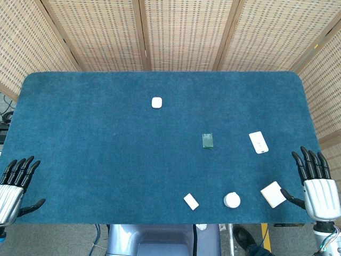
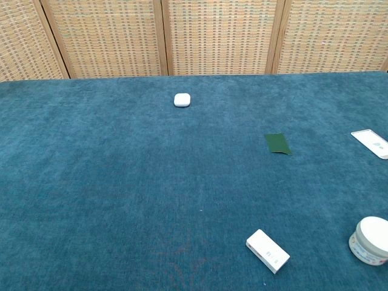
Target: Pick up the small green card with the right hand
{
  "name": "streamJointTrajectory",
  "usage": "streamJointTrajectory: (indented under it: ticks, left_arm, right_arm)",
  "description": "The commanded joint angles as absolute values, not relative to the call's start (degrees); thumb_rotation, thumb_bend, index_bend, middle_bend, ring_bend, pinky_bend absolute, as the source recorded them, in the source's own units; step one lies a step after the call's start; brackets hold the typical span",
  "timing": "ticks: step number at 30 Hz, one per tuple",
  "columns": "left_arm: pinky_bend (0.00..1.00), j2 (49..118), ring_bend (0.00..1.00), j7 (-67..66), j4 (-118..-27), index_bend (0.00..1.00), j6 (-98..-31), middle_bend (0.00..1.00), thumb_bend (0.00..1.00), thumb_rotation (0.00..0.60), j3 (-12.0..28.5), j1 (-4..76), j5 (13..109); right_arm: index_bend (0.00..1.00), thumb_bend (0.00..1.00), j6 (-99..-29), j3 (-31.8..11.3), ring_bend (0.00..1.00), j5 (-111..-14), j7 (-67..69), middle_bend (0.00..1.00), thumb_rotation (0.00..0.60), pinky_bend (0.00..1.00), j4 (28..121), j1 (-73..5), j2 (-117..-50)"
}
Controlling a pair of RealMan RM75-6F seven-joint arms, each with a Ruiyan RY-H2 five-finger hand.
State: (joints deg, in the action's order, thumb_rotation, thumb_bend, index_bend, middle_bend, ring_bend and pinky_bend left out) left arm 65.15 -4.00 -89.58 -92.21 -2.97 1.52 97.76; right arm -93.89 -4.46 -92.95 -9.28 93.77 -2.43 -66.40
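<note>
A: Left hand [image 1: 13, 184]?
B: Fingers spread, empty, at the table's [image 1: 80, 149] near-left edge; head view only.
A: Green card [image 1: 208, 141]?
B: Flat, right of centre, long axis running near to far; bare cloth all round.
A: Right hand [image 1: 318, 184]?
B: Splayed, empty, near-right edge, beside a white block [image 1: 272, 194]. Chest view shows neither hand.
</note>
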Motion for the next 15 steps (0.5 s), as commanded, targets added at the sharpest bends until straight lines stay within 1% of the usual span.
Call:
streamJointTrajectory:
  ticks: [1,5,9,15]
  left_arm:
    - [0.00,65.1,0.00,-3.8,-89.5,0.00,-92.2,0.00,0.00,0.600,-2.9,1.5,97.7]
    - [0.00,65.2,0.00,-3.7,-89.4,0.00,-91.9,0.00,0.00,0.600,-2.8,1.7,97.5]
    - [0.00,65.5,0.00,-3.7,-89.2,0.00,-91.2,0.00,0.00,0.600,-2.5,2.1,97.0]
    - [0.00,65.6,0.00,-3.8,-89.3,0.00,-89.9,0.00,0.00,0.600,-1.9,2.8,96.1]
  right_arm:
    - [0.02,0.00,-93.6,-4.3,0.00,-92.9,-9.3,0.00,0.600,0.00,93.9,-2.5,-66.3]
    - [0.02,0.00,-92.4,-4.0,0.00,-92.9,-8.9,0.00,0.600,0.00,93.6,-2.9,-66.3]
    - [0.05,0.00,-90.3,-4.2,0.00,-93.1,-7.7,0.00,0.600,0.00,93.0,-4.4,-66.6]
    - [0.11,0.00,-80.7,-8.2,0.00,-91.2,-9.9,0.00,0.600,0.00,90.6,-12.4,-67.7]
